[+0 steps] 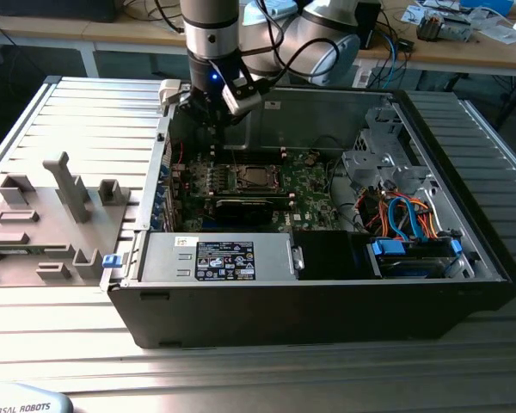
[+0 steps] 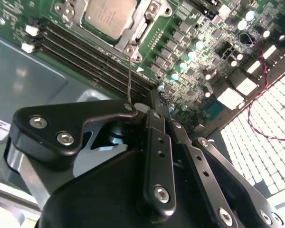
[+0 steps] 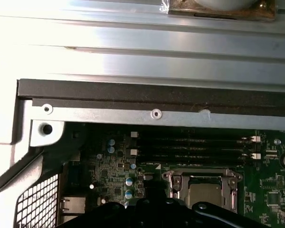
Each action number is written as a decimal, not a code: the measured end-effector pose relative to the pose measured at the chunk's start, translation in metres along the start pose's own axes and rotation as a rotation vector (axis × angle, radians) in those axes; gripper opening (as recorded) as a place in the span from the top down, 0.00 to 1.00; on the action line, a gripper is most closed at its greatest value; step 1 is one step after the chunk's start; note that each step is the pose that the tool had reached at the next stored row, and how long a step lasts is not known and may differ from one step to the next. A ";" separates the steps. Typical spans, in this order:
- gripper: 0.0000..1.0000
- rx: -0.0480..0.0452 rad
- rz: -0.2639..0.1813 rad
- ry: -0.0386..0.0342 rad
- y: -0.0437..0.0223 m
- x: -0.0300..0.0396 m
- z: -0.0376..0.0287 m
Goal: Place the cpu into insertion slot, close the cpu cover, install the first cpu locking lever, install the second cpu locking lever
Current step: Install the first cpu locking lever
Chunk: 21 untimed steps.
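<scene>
Cpu point(image 2: 107, 16) already sat in your insertion slot point(image 1: 255, 179) mid-motherboard, with the cpu cover point(image 2: 133, 35) apparently down around it; the levers' state was unclear. Your gripper point(image 1: 208, 110), above the motherboard, was clenched

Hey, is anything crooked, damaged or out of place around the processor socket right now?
Nothing stands out. The cpu lies flat and square in the insertion slot, with the cpu cover framing it evenly. The board around it looks intact. The tool hangs above the board, toward the exterior view's left of the socket.
</scene>
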<state>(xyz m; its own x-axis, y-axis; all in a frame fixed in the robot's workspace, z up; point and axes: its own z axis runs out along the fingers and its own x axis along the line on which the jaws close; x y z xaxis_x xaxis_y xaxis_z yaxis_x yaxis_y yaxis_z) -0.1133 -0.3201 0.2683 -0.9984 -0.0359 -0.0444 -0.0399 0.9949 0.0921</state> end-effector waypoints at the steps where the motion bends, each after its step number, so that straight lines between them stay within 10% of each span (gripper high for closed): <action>1: 0.89 -0.0002 0.001 0.0054 0.0012 -0.0007 0.0005; 21: 0.89 -0.0003 0.004 0.0132 0.0045 -0.0099 0.0083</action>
<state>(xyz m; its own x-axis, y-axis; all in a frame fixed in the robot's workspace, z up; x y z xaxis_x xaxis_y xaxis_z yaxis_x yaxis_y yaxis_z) -0.1032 -0.3145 0.2609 -0.9990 -0.0334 -0.0309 -0.0361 0.9951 0.0926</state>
